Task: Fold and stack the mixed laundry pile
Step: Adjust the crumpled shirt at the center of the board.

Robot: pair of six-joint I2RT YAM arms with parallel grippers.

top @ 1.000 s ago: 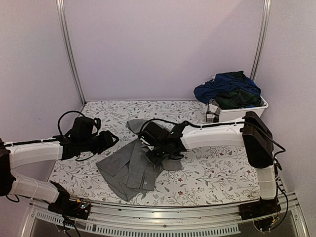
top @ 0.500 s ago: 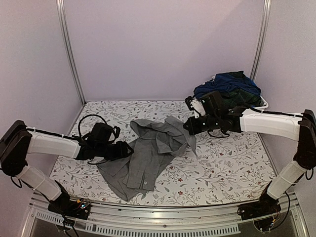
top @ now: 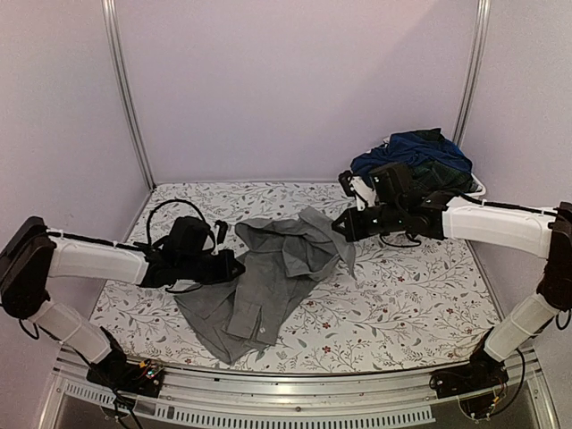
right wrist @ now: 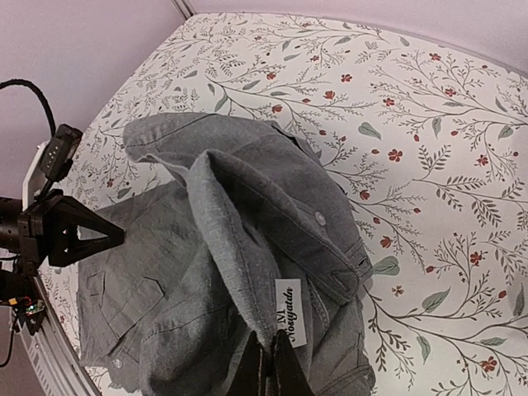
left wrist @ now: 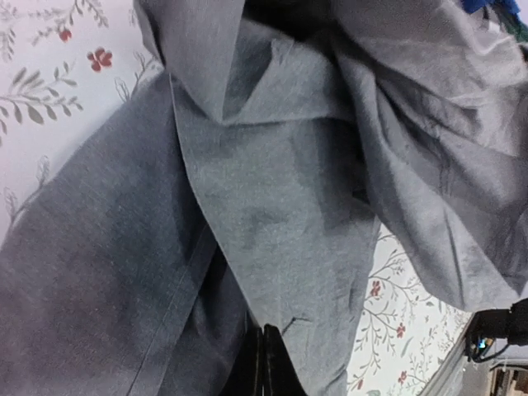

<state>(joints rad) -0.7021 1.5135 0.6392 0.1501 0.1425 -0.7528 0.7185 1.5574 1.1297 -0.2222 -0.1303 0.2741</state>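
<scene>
From above, the grey shirt point(top: 259, 295) lies in the middle of the bench point(top: 411, 304). Its far part is lifted by the right end effector point(top: 340, 227), which is clamped on it. The left end effector point(top: 236, 266) hovers above the shirt's left part. A navy garment point(top: 420, 147) and a green plaid garment point(top: 447, 174) are heaped in the white bin point(top: 477, 187) at the far right.

In the left wrist view the fingers are together over grey cloth, and I cannot tell whether they pinch it.

In the right wrist view the fingers are closed on shirt fabric beside its white label point(right wrist: 289, 323).

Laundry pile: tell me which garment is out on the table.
The grey shirt, spread on the floral table cloth; the navy blue garment and the dark green plaid one are heaped together at the far right.
</scene>
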